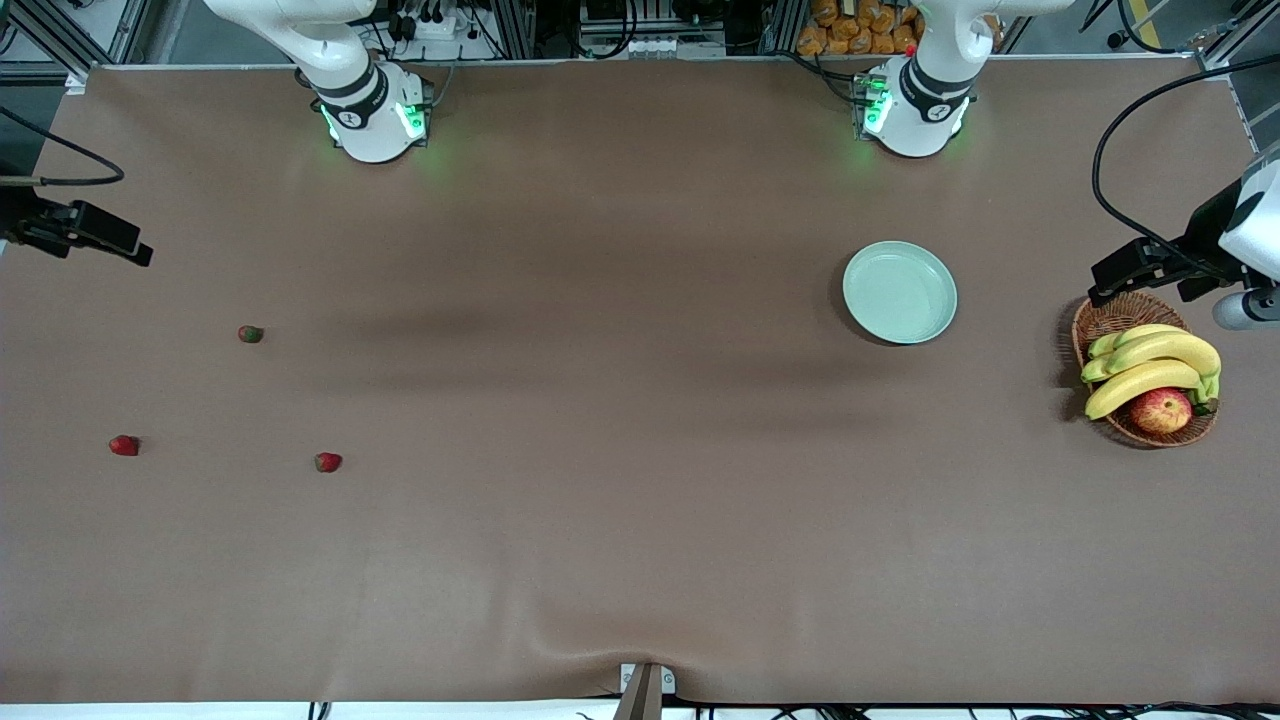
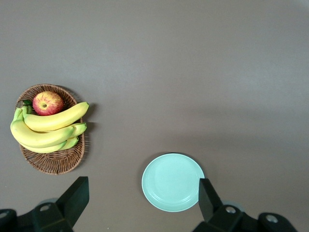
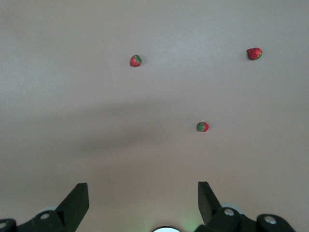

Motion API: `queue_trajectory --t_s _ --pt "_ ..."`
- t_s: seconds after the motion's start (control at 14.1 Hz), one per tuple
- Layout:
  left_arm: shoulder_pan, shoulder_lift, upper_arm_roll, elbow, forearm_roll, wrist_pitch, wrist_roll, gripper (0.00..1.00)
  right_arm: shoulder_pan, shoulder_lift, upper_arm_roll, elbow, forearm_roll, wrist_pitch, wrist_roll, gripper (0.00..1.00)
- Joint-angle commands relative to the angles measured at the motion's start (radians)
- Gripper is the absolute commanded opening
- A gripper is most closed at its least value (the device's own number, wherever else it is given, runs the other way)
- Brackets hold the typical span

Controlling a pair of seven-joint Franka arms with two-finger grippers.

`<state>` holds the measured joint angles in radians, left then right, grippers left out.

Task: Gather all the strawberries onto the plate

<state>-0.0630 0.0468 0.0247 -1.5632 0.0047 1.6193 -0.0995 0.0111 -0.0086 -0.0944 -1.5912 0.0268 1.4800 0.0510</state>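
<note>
Three strawberries lie apart on the brown table toward the right arm's end: one (image 1: 251, 334) (image 3: 203, 126) closest to the robots, one (image 1: 124, 445) (image 3: 254, 53) near the table's end, one (image 1: 328, 462) (image 3: 135, 60) nearest the front camera. The pale green plate (image 1: 899, 292) (image 2: 172, 182) sits empty toward the left arm's end. My right gripper (image 1: 100, 235) (image 3: 142, 195) hangs high over the strawberries' end of the table, open and empty. High over the table beside the basket, my left gripper (image 1: 1140, 268) (image 2: 143, 195) is open and empty too.
A brown wicker basket (image 1: 1100, 322) (image 2: 53, 162) with a bunch of bananas (image 1: 1150, 365) (image 2: 46, 129) and a red-yellow apple (image 1: 1161, 410) (image 2: 48, 102) stands near the table's left-arm end, beside the plate. The arm bases (image 1: 375, 110) (image 1: 915, 105) stand along the table's back edge.
</note>
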Motion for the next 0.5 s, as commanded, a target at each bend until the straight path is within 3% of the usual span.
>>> queue_trajectory --t_s 0.0,0.42 --pt "-0.001 -0.007 -0.020 0.003 -0.006 -0.018 -0.017 1.00 0.001 0.039 -0.002 0.043 -0.002 -0.007 0.015 1.00" --pt "-0.006 -0.002 -0.022 0.006 -0.006 -0.016 -0.017 1.00 0.050 0.212 -0.002 0.126 -0.005 0.020 0.015 1.00"
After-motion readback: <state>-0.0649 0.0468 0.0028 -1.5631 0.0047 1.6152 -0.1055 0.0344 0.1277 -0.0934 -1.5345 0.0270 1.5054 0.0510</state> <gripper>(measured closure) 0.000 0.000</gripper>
